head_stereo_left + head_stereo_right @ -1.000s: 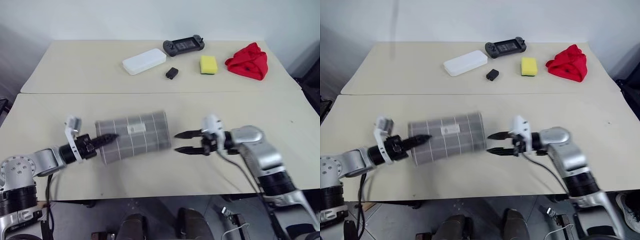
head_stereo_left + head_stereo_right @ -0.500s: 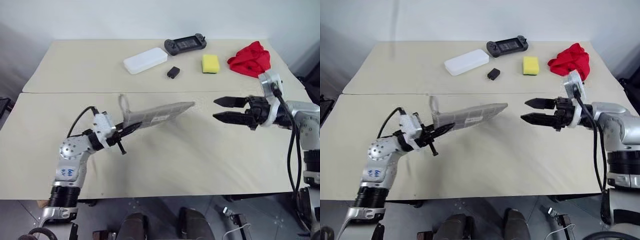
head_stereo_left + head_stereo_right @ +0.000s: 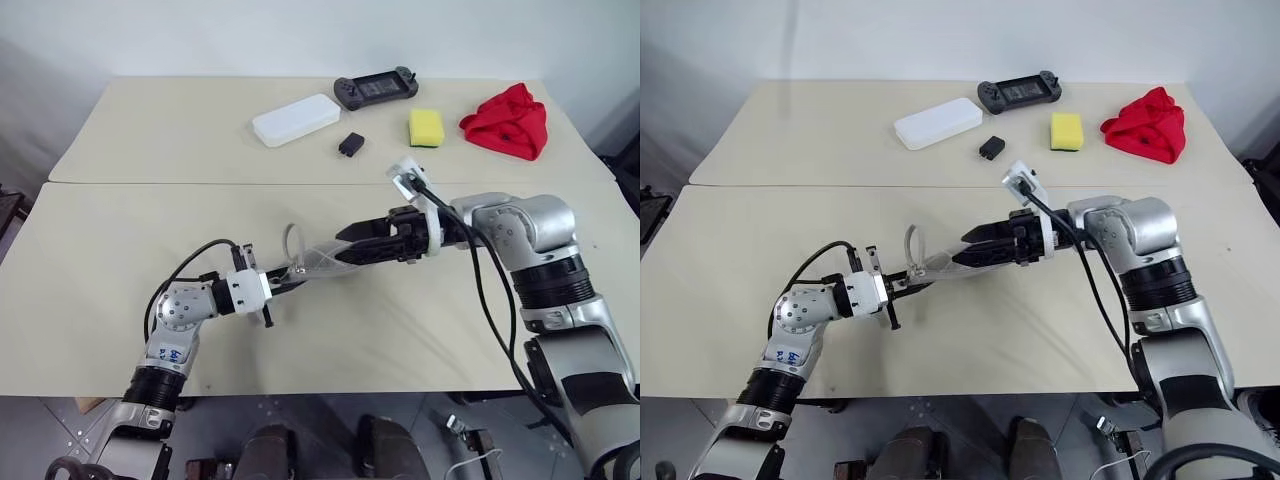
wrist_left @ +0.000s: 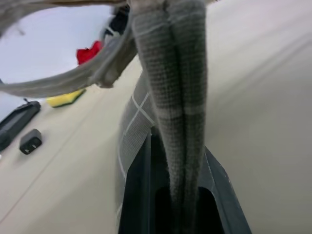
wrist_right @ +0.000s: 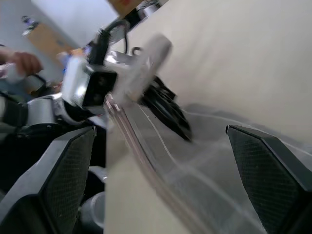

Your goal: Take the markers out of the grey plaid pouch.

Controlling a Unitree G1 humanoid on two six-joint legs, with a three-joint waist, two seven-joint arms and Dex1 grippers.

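The grey plaid pouch (image 3: 315,262) is held off the table, turned edge-up, so it looks like a thin strip. My left gripper (image 3: 283,282) is shut on its near end. In the left wrist view the pouch's (image 4: 170,97) folded fabric edge is pinched between the two fingers, and the cord loop (image 4: 58,83) curls off beside it. My right gripper (image 3: 352,248) points left at the far end and is open. In its wrist view the fingers (image 5: 68,170) stand wide on either side of the pouch (image 5: 195,190). The markers are hidden.
At the back of the far table lie a white oblong case (image 3: 295,119), a black game controller (image 3: 375,88), a small black block (image 3: 350,144), a yellow sponge (image 3: 426,127) and a red cloth (image 3: 508,120). A seam (image 3: 150,183) separates the two tables.
The pouch was already held up, broad side showing, a second ago. My left gripper has rolled it edge-up and carried it right. The right gripper opened wider, swung out right, then came left to the pouch's far end.
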